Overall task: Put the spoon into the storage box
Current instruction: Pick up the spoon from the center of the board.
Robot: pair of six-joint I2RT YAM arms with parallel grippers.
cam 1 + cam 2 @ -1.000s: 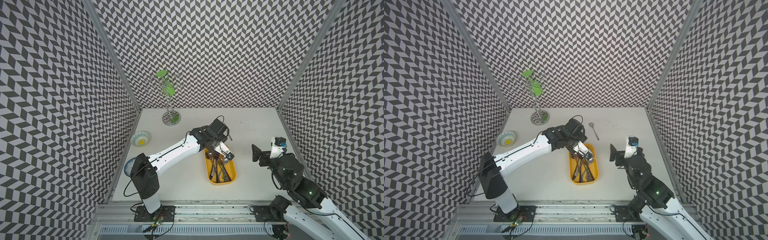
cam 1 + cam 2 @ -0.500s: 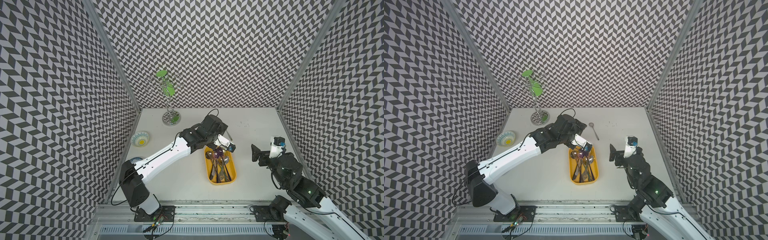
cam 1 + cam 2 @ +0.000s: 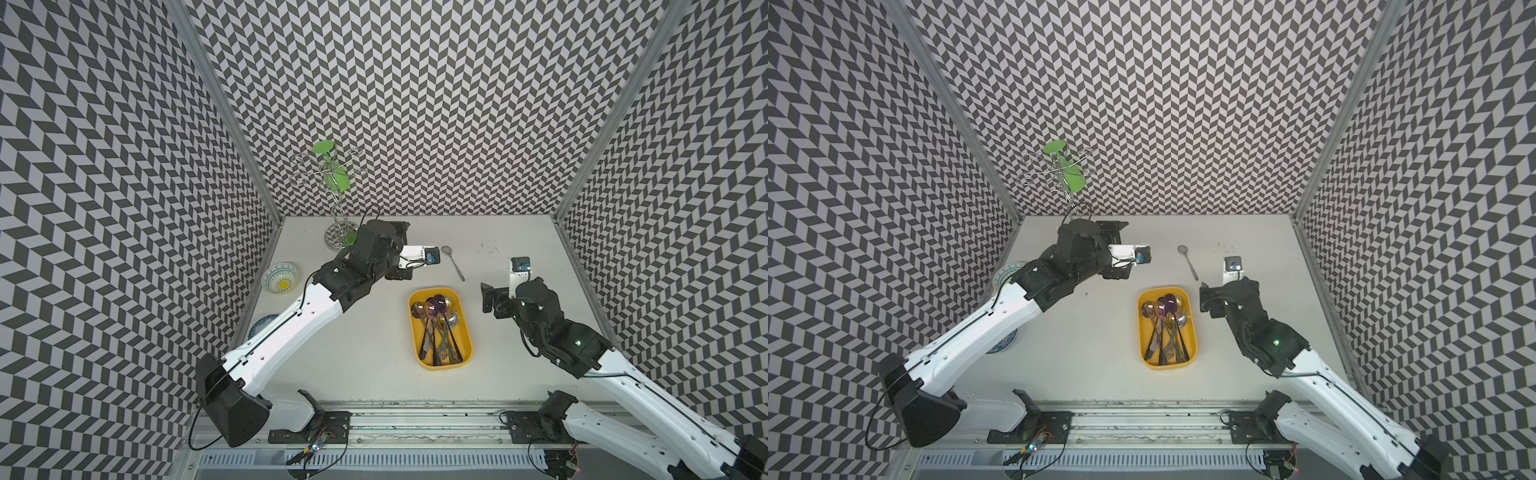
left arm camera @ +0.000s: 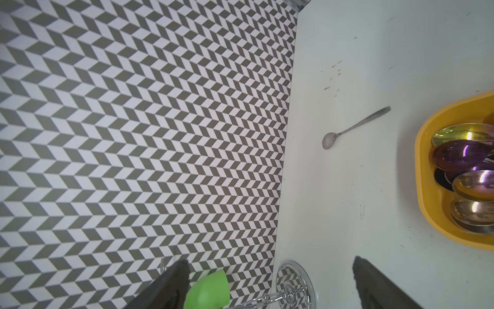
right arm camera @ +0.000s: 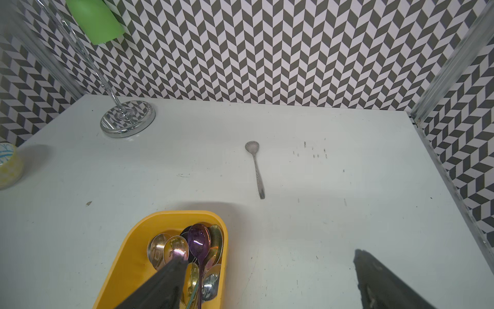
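Right wrist view shows the loose silver spoon point(image 5: 256, 168) flat on the surface point(image 5: 347, 227), just beyond the storage box point(image 5: 133, 235). Our left pincer point(image 4: 270, 262) and right pincer point(image 5: 270, 258) both gape empty. We should straddle its thin handle and close low.

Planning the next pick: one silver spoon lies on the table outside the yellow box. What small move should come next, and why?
Probably swing the right gripper over the silver spoon and lower onto its handle. The jaws stand open and empty, and that spoon lies alone on the table beyond the storage box, which already holds several spoons.
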